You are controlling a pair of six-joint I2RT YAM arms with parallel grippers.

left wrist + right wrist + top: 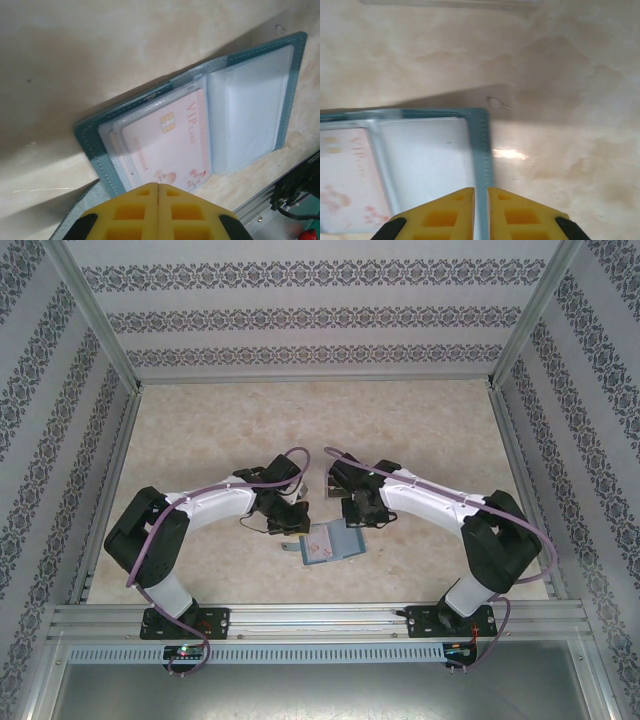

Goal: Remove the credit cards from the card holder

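Note:
The teal card holder (327, 543) lies open on the table between the arms. A pale pink credit card (167, 145) marked VIP, with a gold chip, sits in clear sleeves on the holder's left half (92, 150). More card edges show stacked beneath it. The right half holds an empty-looking clear sleeve (250, 110). My left gripper (158, 186) is shut, its tips over the card's near edge; I cannot see whether it pinches anything. My right gripper (481, 190) is slightly open over the holder's teal right edge (481, 145), which runs between its fingers. The pink card (347, 175) lies at its left.
The aluminium rail (320, 620) runs along the near table edge in front of the holder, also the rail (265, 205) at the lower right of the left wrist view. Patterned walls enclose the marbled table (320, 430), with open surface toward the back.

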